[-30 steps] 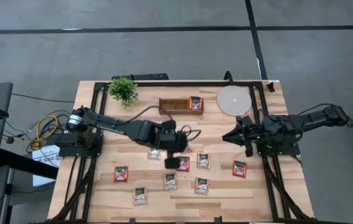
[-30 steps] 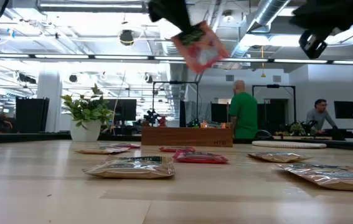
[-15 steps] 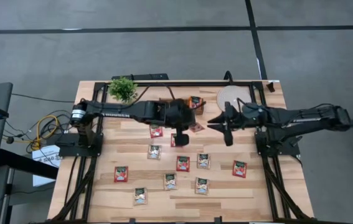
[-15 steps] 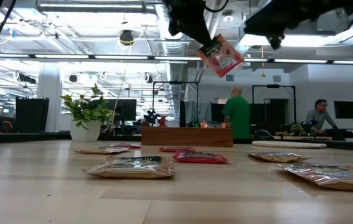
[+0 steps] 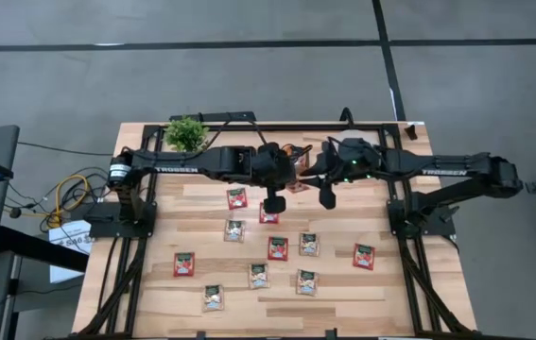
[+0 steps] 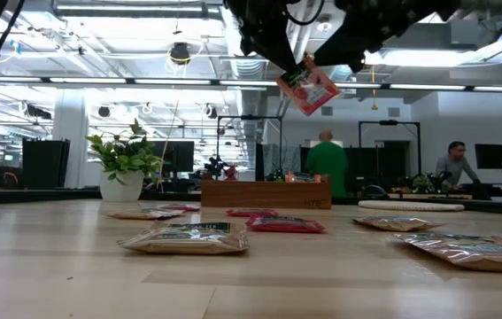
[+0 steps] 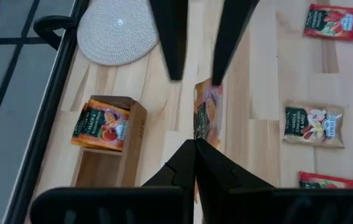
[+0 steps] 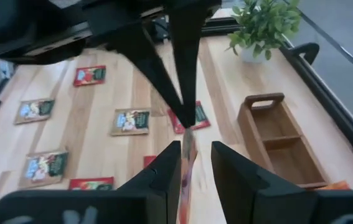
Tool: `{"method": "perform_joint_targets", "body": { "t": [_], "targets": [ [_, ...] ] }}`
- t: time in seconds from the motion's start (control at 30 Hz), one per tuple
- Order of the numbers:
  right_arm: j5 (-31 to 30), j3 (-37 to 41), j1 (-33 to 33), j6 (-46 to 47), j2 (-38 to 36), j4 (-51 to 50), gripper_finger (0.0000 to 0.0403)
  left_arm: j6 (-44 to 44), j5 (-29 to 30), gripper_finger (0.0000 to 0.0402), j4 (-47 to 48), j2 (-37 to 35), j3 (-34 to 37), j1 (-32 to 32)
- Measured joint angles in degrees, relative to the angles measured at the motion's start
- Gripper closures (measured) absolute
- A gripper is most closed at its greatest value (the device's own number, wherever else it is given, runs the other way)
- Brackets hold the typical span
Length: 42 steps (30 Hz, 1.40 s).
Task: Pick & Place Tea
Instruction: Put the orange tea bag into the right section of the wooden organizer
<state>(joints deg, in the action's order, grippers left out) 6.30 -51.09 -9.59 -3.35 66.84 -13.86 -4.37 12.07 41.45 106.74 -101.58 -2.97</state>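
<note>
A red-orange tea sachet (image 6: 309, 87) hangs in the air above the table, near the brown wooden tray (image 7: 136, 121). My left gripper (image 7: 195, 144) is shut on it. My right gripper (image 8: 195, 149) is open and has come in from the table's right. Its two fingers stand on either side of the sachet's free end (image 8: 187, 163), seen edge-on. At least two orange sachets lie in a tray compartment. Several more sachets lie flat on the table, among them a red one (image 5: 277, 247) and a pale one (image 5: 308, 244). My left gripper pinches the sachet by its near edge (image 7: 202, 132) between its two fingertips. The fingers slant downward from the table's left. The sachet sticks out beyond them, tilted and clear of the table. My right gripper flanks the sachet's free end; whether a finger touches it I cannot tell.
A potted plant (image 5: 184, 134) stands at the far left of the table. A round pale disc (image 7: 117, 31) lies at the far right beside the tray. People stand in the room behind the table (image 6: 326, 168).
My left gripper has carried the sachet from the table's middle toward the far edge and the tray, keeping it clear of the table. My right gripper has swung from the right side toward the table's left, rising and rolling, until its fingers flank the sachet.
</note>
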Motion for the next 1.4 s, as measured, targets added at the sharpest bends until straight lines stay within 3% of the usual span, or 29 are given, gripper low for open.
{"method": "perform_joint_targets", "body": {
  "t": [0.67, 1.0, 1.2, 1.4],
  "targets": [
    [2.4, -2.6, -1.7, -2.7, 2.9, -1.6, 0.0324, -2.3, -0.8, 0.0401, -0.1, 0.0, 0.0, -0.6],
    [2.7, -2.6, -1.7, -2.7, 2.9, -1.6, 0.0354, -2.5, -1.8, 0.0401, -2.0, 0.0, 0.0, -0.8],
    [2.8, -2.6, -1.7, -2.7, 2.9, -1.6, 0.0396, -2.5, -1.8, 0.0401, -2.1, 0.0, 0.0, -0.8],
    [2.8, -2.6, -1.7, -2.7, 2.9, -2.0, 0.0401, -2.5, -2.3, 0.0401, -2.1, 0.0, 0.0, -0.8]
  ]
}}
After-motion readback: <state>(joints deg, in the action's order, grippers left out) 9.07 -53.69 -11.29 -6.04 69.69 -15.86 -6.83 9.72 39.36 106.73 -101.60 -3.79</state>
